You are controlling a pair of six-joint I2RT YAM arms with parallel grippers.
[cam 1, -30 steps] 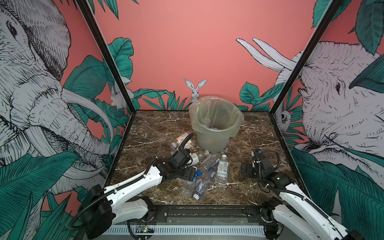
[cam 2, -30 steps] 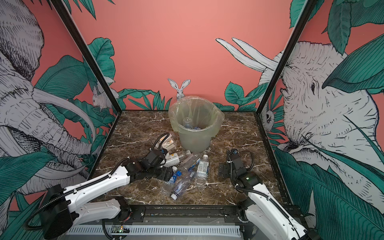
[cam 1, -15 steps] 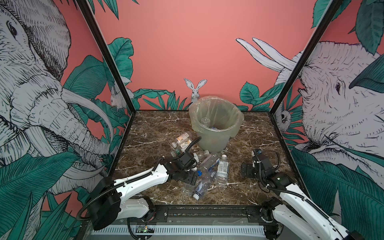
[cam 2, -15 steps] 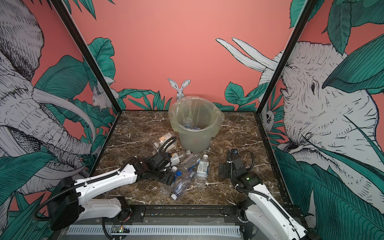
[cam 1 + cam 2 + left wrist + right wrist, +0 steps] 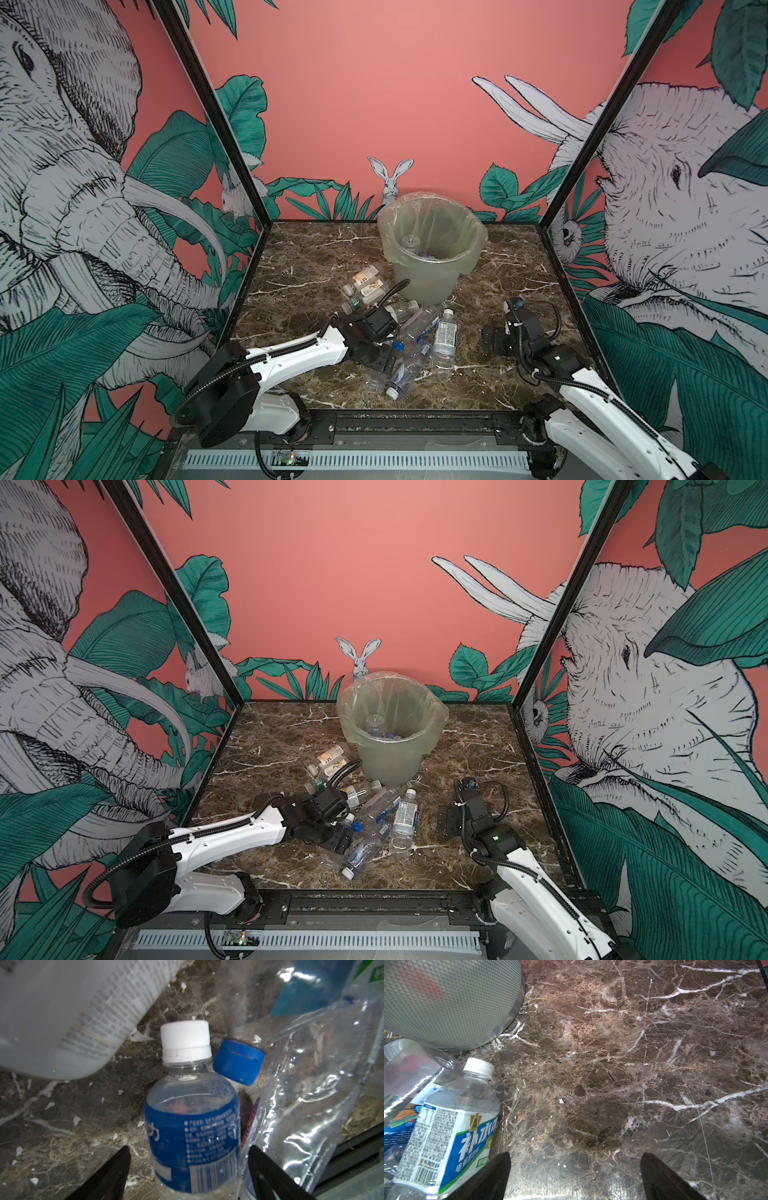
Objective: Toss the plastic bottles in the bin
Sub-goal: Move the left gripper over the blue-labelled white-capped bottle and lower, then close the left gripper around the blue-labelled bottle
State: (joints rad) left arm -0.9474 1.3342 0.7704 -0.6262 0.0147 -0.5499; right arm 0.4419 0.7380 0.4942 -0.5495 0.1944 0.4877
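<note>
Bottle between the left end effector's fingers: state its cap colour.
White cap, clearest in the left wrist view.

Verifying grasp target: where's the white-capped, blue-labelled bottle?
Left wrist view: the bottle lies between the fingers of the open left gripper, beside a blue cap.

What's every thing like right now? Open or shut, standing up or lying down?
Left pincer, open, one finger on each side of the blue-label bottle.
Right pincer, open, nothing in it.
Blue-label bottle, lying down, white cap on.
White-label bottle, lying down, cap on.
Bin, standing up, bag-lined, with a clear bottle inside.
Orange-label bottles, lying beside the bin.
</note>
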